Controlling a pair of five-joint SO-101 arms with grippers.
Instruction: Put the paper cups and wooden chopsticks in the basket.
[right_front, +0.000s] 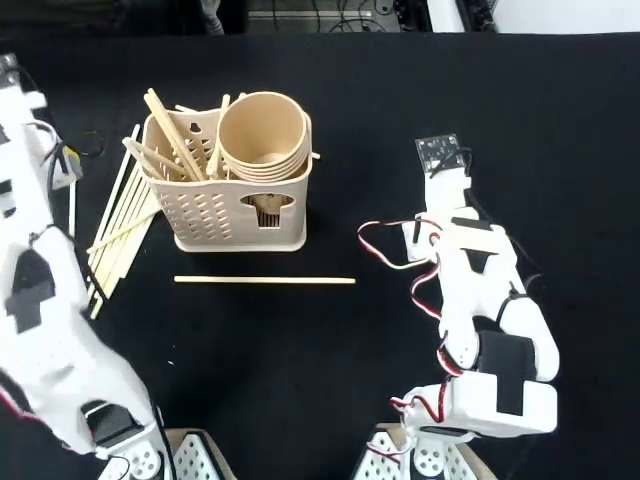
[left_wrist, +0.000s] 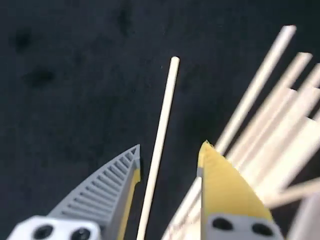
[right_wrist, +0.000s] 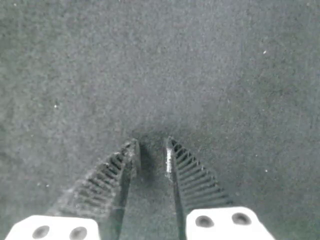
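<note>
A beige slotted basket stands left of the table's middle, with a stack of paper cups and several wooden chopsticks in it. More chopsticks lie fanned against its left side. A single one lies flat in front of it. My left gripper is open at the far left, its fingers on either side of a lone chopstick on the cloth, with the fanned chopsticks beside it. My right gripper hangs over bare black cloth right of the basket, almost shut, holding nothing.
Black cloth covers the whole table. The right arm is folded at the right, with red and white wires looping beside it. The left arm runs along the left edge. Open room lies between the basket and the right arm.
</note>
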